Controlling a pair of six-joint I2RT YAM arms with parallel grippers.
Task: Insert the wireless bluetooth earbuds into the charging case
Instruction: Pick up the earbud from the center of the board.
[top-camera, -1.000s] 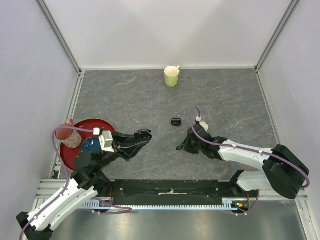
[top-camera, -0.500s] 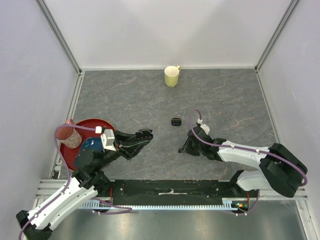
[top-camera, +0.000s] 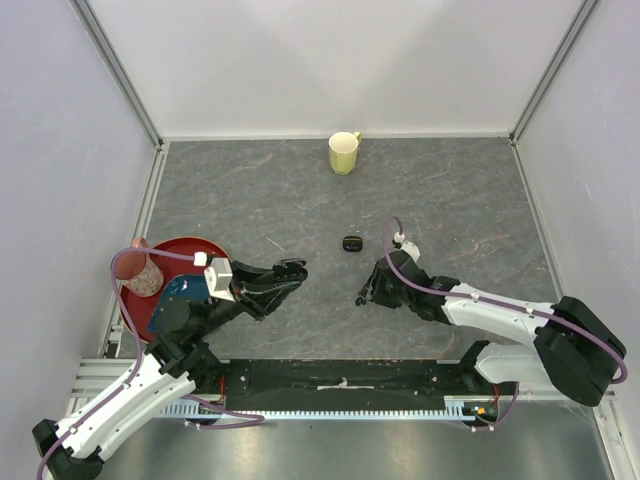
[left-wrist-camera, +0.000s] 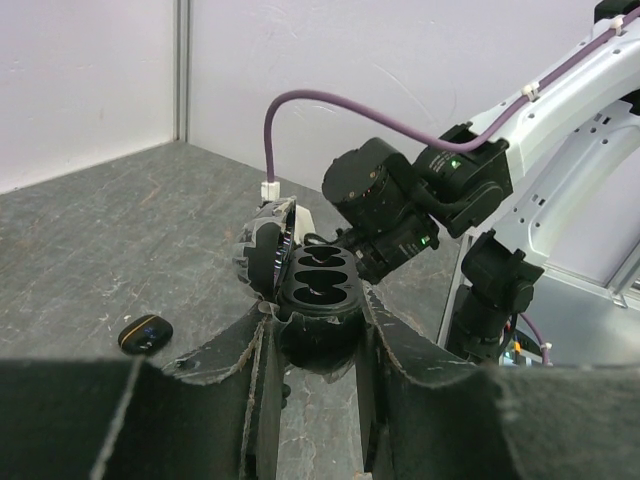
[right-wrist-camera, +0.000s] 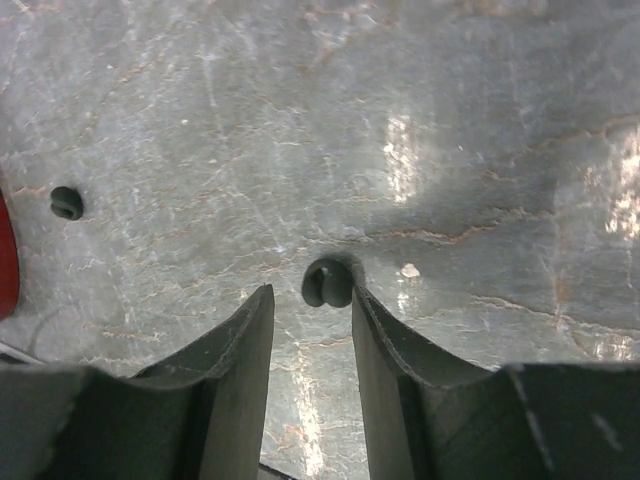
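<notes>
- Left wrist: your left gripper (left-wrist-camera: 315, 318) clamps the open black plastic charging case (left-wrist-camera: 318, 288).
- Your right gripper (right-wrist-camera: 310, 300) gapes, tiny black earbud (right-wrist-camera: 327, 284) at its tips.

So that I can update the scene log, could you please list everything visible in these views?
mug: one, pale yellow-green, far side of the table by the back wall.
closed case: one, black, on the table near its middle.
open charging case: one, black, lid up, held above the table.
earbuds: two seen, black, lying on the table; one at the right gripper's tips, the other off to the left in the right wrist view.
plate: one, red, near left corner of the table.
cup: one, pinkish, on the plate.
table: one, mottled grey.
left gripper: jaws shut on the open charging case.
right gripper: jaws open, low over the table.
</notes>
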